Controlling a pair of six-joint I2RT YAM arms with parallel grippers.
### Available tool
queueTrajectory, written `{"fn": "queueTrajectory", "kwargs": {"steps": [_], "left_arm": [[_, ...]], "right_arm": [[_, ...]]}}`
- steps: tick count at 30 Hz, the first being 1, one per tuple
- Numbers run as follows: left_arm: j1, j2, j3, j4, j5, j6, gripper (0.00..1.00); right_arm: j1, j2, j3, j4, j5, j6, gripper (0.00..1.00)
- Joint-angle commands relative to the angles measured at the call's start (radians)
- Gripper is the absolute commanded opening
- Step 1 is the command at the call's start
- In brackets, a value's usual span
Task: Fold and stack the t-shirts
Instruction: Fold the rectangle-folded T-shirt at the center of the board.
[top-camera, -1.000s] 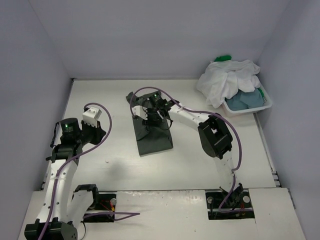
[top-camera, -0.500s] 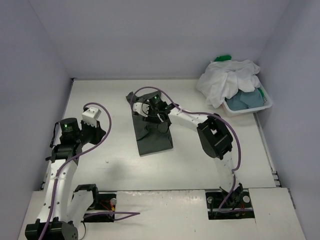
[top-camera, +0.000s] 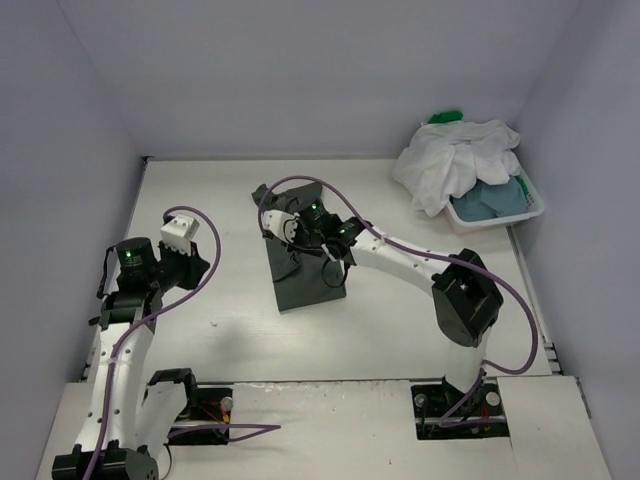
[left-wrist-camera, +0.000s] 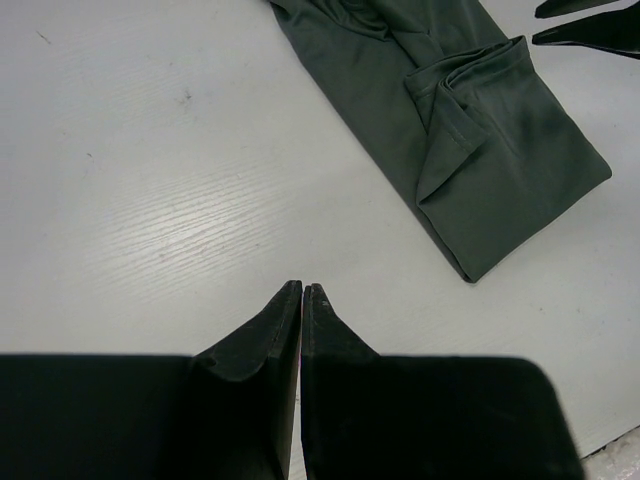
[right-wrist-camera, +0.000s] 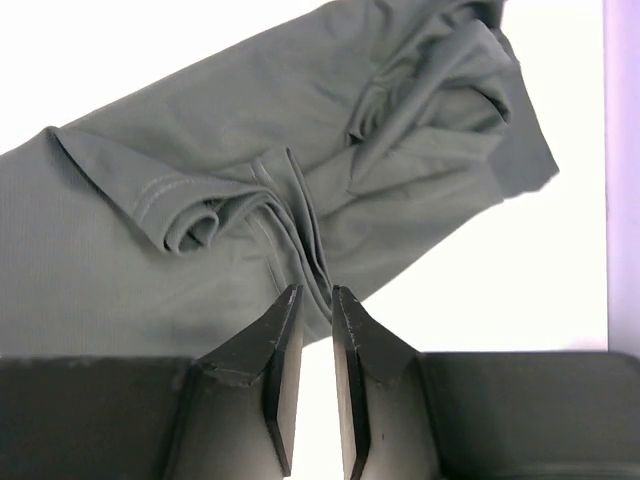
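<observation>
Just now the right arm has swung its elbow out toward the near right while its wrist stayed over the dark grey shirt (top-camera: 305, 285), and the right gripper (right-wrist-camera: 312, 295), which stood well apart a second ago, has drawn in to a narrow gap. From the wrist view I see a bunched ridge of cloth running up between the two fingertips, but I judge it has not yet pinched a fold near the rumpled sleeve. That tells me the grip for the next fold is not yet made, and the shirt is only part folded: a long strip with loose creases at its far end.

The shirt lies in the middle of the table (top-camera: 230, 200), flat, running from far left to near right. The white shirt (top-camera: 455, 165), the green shirt (top-camera: 445, 117) and the blue shirt (top-camera: 490, 198) are heaped in the basket (top-camera: 530, 212) at the far right corner, not yet touched by either arm, so most of the job is ahead of me.

My left gripper (left-wrist-camera: 302, 290) has not moved; its fingers are pressed together on nothing, over bare table to the left of the grey shirt
</observation>
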Motion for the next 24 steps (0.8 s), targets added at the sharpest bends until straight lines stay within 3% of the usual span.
{"fn": "queueTrajectory", "kwargs": {"steps": [1, 6, 24], "left_arm": [[0.011, -0.009, 0.049, 0.035, 0.032, -0.013, 0.00], [0.023, -0.016, 0.049, 0.032, 0.043, -0.015, 0.00], [0.045, -0.011, 0.045, 0.035, 0.054, -0.013, 0.00]], "right_arm": [[-0.002, -0.068, -0.039, -0.015, 0.024, 0.052, 0.14], [0.012, -0.056, -0.067, -0.041, -0.008, 0.075, 0.01], [0.012, 0.132, 0.014, 0.003, -0.139, 0.112, 0.00]]}}
